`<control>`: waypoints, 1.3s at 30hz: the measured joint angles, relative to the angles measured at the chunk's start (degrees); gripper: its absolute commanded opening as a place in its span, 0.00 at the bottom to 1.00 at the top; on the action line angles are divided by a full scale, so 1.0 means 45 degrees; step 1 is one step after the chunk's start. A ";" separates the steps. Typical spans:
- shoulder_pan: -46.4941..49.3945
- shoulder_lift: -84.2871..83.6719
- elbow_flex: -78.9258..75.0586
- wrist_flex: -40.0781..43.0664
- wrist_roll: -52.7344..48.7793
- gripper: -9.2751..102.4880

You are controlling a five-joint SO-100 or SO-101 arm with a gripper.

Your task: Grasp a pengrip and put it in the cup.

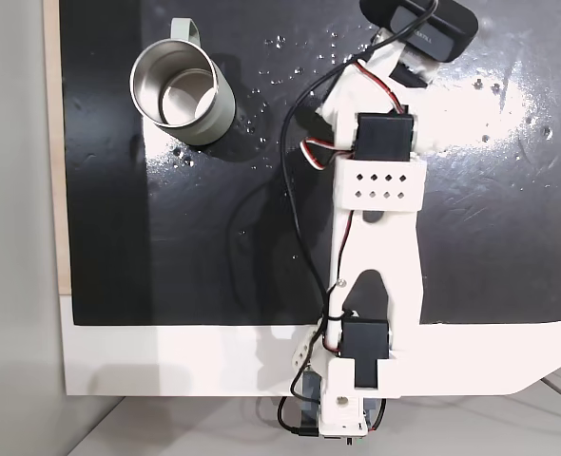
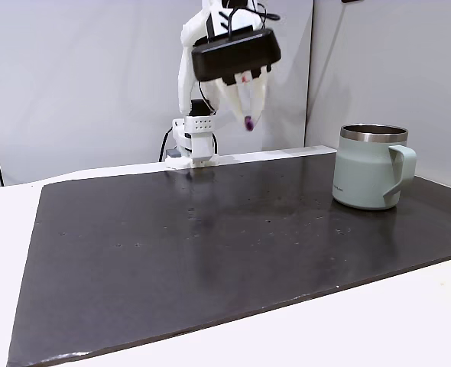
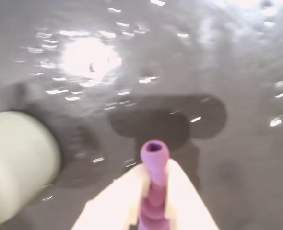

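Observation:
The pengrip (image 3: 153,191), a small light-purple ribbed tube, is pinched between my white fingers (image 3: 180,196), and its open end sticks out past the tips. In a fixed view my gripper (image 2: 248,118) hangs high above the black mat, shut on the pengrip (image 2: 248,123). The cup (image 2: 367,168), a pale sage-green mug with its handle to the right, stands upright on the mat well to the right of the gripper and below it. From above, the cup (image 1: 181,90) shows a shiny steel inside. In the wrist view the cup (image 3: 17,163) is a blurred shape at the left edge.
A black mat (image 2: 210,245) covers most of the white table (image 2: 378,321). The white arm (image 1: 376,190) with its cables runs from the base (image 1: 342,408) up over the mat. A black camera housing (image 1: 423,24) rides on top of the wrist.

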 measured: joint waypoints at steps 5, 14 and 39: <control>-0.1328 -0.0117 -0.3047 0.1914 0.2480 0.08; -0.3125 -0.3184 -1.0273 0.4629 0.6484 0.08; -0.6621 -0.7246 -1.2617 0.1719 1.0859 0.08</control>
